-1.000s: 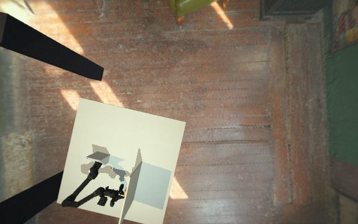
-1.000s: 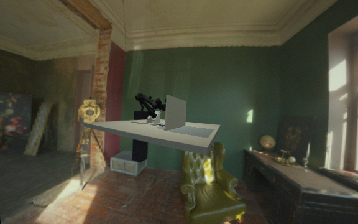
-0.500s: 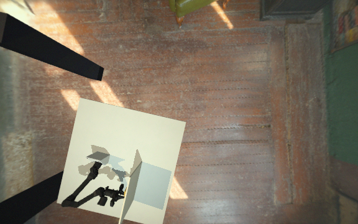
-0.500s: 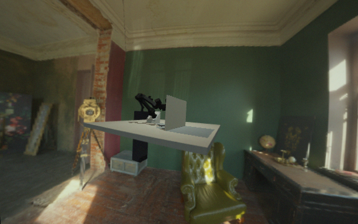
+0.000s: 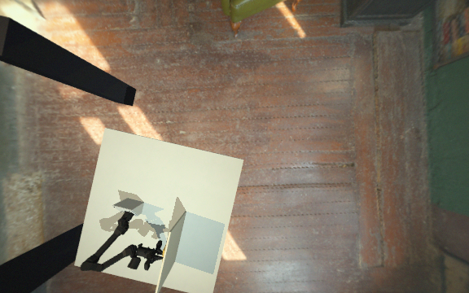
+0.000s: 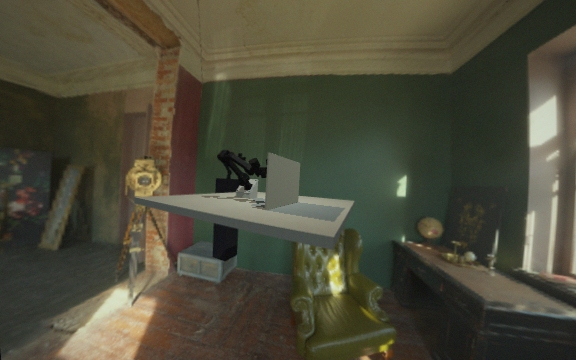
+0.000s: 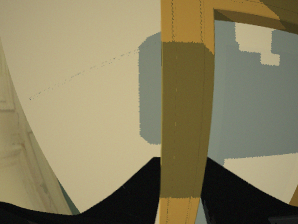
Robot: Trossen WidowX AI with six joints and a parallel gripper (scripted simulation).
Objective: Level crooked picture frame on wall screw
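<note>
The picture frame (image 7: 181, 96) is an ochre wooden frame hanging on the upright cream wall panel (image 7: 80, 63) (image 5: 176, 240) (image 6: 283, 180). In the wrist view one of its side bars runs straight up between my black fingers, with its corner at the top. My gripper (image 7: 180, 164) (image 5: 162, 251) (image 6: 263, 172) is shut on that bar. In the top view only a small yellow sliver of the frame (image 5: 164, 255) shows at the panel's face. In the exterior view the frame is hidden behind the panel. The screw and the notched strip are hidden.
The panel stands on a pale square table (image 5: 157, 163) (image 6: 268, 220), with the arm's base block (image 5: 129, 203) behind it. Two black beams (image 5: 55, 65) reach in from the left. A green armchair (image 6: 338, 305) stands under the table's edge and a dark desk (image 6: 493, 295) at the right.
</note>
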